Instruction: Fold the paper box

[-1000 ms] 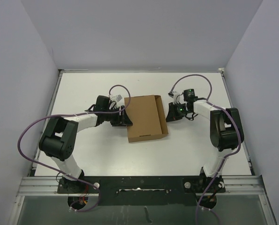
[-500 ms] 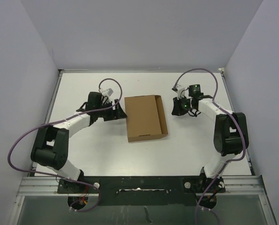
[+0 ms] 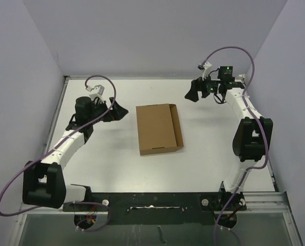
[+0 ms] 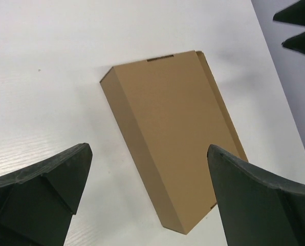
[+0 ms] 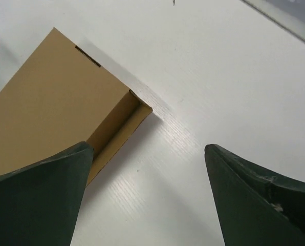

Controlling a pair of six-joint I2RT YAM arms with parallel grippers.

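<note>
Setting: white table (image 3: 106, 154) closed in by pale lilac walls (image 3: 142, 36).
Left claw (image 3: 123, 110): released, its fingers spread wide with nothing between them; it is held above the table's left part and points right, toward the box.
Right claw (image 3: 191, 92): released as well, fingers wide and holding nothing; it hangs near the far right of the table and points left.
Paper box (image 3: 158, 129): plain brown, shallow, lid folded flat on top; it lies mid-table between the two claws, well apart from both. A narrow slot shows at its near edge, and a shadowed recess runs along its right side.
Cables (image 3: 229, 49): a purple loop arches over each wrist.
</note>
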